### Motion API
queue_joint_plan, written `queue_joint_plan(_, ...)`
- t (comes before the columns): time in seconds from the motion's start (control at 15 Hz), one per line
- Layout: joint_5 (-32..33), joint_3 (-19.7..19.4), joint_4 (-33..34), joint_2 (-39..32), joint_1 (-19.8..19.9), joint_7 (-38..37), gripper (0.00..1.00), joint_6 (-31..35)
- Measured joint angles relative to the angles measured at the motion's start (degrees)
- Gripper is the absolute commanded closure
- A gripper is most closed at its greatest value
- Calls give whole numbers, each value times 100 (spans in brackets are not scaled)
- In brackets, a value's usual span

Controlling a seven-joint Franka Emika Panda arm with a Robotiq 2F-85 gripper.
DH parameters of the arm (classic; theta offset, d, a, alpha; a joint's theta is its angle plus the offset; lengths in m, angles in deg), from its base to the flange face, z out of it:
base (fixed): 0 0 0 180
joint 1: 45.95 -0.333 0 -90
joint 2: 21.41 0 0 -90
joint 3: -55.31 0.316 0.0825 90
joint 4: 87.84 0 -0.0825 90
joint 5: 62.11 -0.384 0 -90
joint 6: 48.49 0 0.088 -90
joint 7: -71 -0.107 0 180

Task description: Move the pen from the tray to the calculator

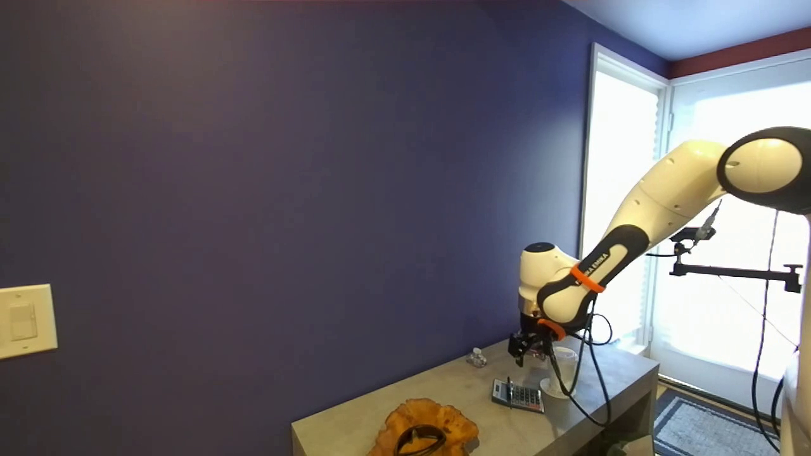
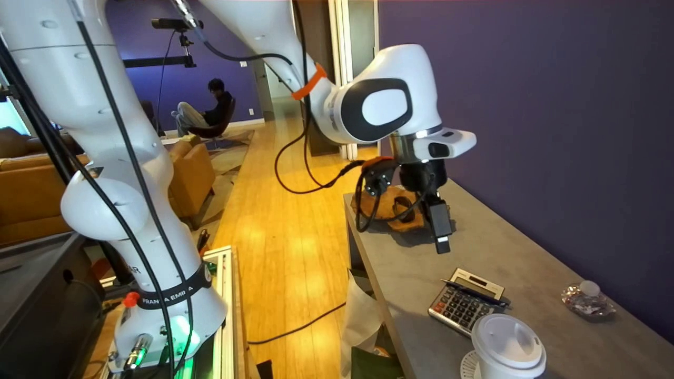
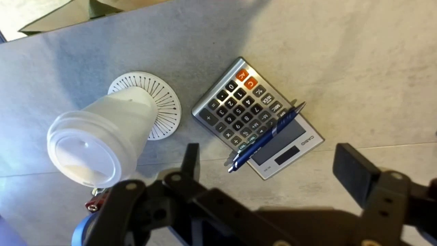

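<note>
By my reading the job was all but finished: the blue click pen (image 3: 266, 137) lay slantwise across the Casio calculator (image 3: 239, 110), along the line between keys and display, its clip end toward half past seven and its tip toward half past one in the wrist view, both ends poking past the casing. My Robotiq gripper (image 3: 271, 164) hung above with its fingers spread wide and nothing pinched between them; in an exterior view it showed well apart from the calculator. I took the source to be the wooden tray (image 1: 453, 421) between the calculator's eight and nine o'clock in an exterior view, and made out no pen there. All that seemed left for me was to back the arm (image 1: 652, 206) off without nudging the pen. The wrist camera gave me CASIO, upside down, at the casing's four o'clock, plus AC and C on orange keys and MRC and M+ among the dark ones; the model print was too small. A white lidded cup (image 3: 106, 136) at nine o'clock, over a ray-marked coaster (image 3: 167, 109), bore no lettering I could read. FRANKA EMIKA ran along the arm's base band (image 2: 174, 296), its last letters partly covered.
</note>
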Motion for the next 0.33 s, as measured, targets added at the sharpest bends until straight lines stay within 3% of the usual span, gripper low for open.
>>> queue_joint_plan(0.33, 281, 461, -937, 1107, 339, 581, 0, 291)
